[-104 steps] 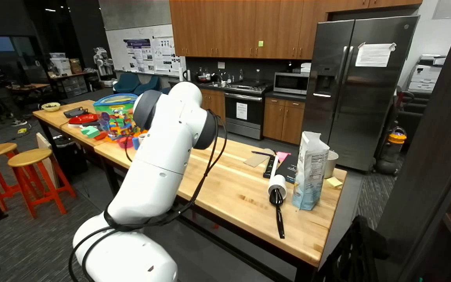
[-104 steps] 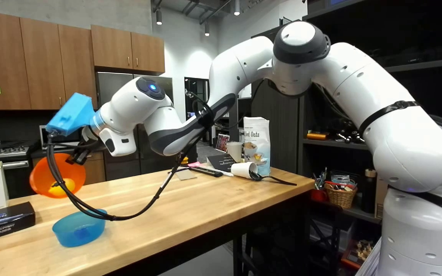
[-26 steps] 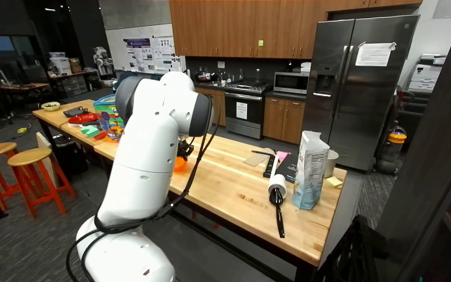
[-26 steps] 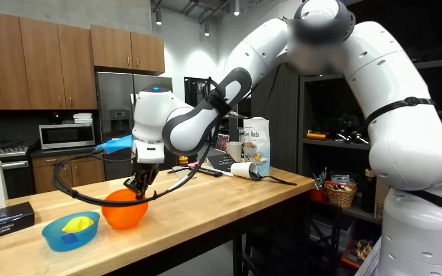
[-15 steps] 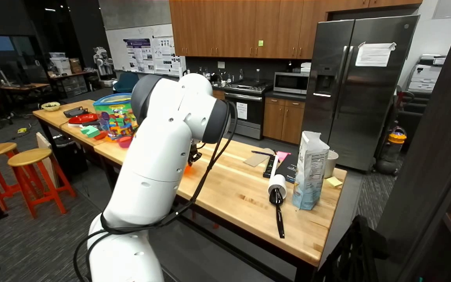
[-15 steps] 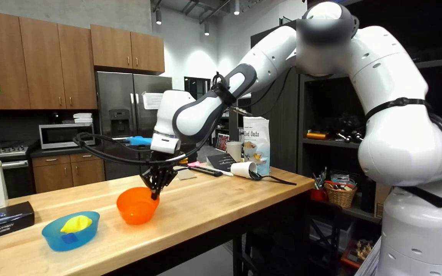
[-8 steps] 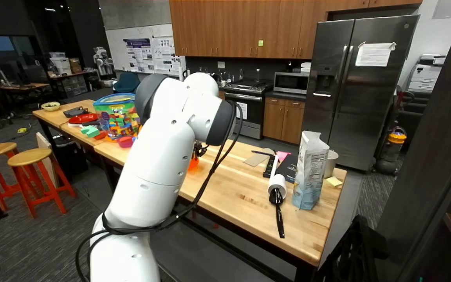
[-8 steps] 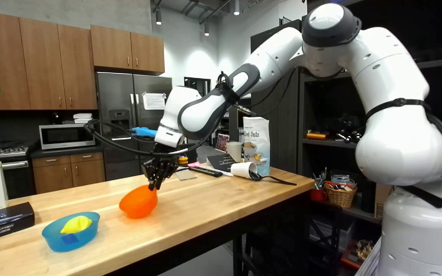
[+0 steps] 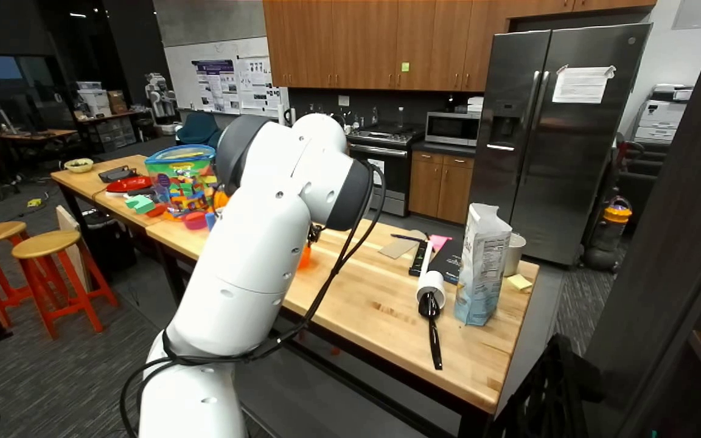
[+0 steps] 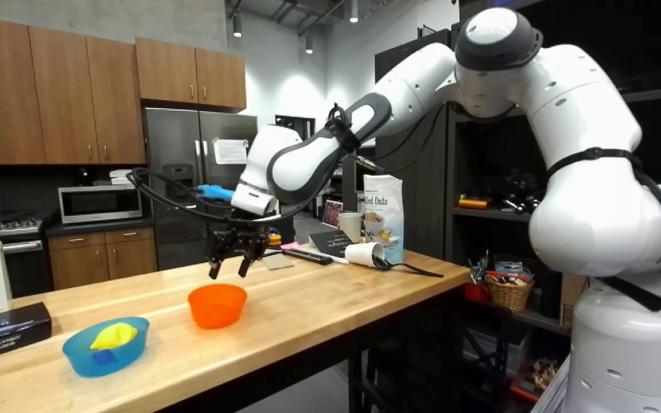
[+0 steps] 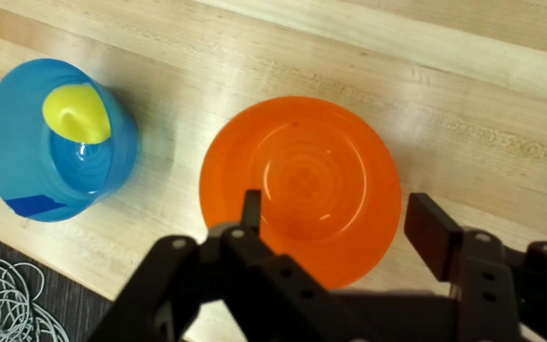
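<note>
Bowl (image 10: 217, 307) (orange) sits upright on tbl (image 10: 319, 298) just below pincer (image 10: 229, 271) w/ jaws apart.

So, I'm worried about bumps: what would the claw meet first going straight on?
Most likely the orange bowl, standing below the open claw; which part it would touch first, depth leaves unclear.

The orange bowl (image 11: 307, 161) is tinted brightly; the blue bowl (image 11: 14, 147) is marked with a darker blue patch (image 11: 35, 205). The rounded object (image 11: 78, 114) is coloured yellow, the claw (image 10: 229, 269) black. The tabletop (image 11: 454, 90) is striped in pale tans.
</note>
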Controlling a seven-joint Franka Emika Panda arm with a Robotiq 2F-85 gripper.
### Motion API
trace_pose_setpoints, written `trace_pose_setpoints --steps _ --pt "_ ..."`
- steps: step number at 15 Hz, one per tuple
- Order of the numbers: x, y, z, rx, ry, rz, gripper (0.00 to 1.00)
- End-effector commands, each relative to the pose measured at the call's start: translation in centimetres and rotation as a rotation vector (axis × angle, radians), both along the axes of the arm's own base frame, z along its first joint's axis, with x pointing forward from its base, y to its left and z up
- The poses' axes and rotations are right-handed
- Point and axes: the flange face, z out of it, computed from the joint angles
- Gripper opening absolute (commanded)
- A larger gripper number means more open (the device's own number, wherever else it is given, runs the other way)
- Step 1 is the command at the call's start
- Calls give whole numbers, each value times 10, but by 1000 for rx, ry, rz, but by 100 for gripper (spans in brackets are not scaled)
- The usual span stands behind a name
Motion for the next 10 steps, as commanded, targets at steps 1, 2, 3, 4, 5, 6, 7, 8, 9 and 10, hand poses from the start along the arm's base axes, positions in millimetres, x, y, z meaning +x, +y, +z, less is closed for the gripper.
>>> trace_pose_setpoints --steps 1,2,3,4,5,6,7,8,9,10 --pt "-9 2 26 -41 -38 13 100" --pt "-15 15 31 -57 -60 23 100" --pt "-21 22 41 -78 -87 37 100" --pt "-33 37 49 -101 -120 54 100" --pt "-41 47 58 -124 -152 73 100" --pt "-51 58 66 -146 -183 93 100" --pt "-61 69 73 -168 -208 110 100" --pt "-72 78 79 -191 -229 124 100" --pt "-84 87 83 -215 -248 127 100" --pt "-95 96 89 -231 -264 126 100"
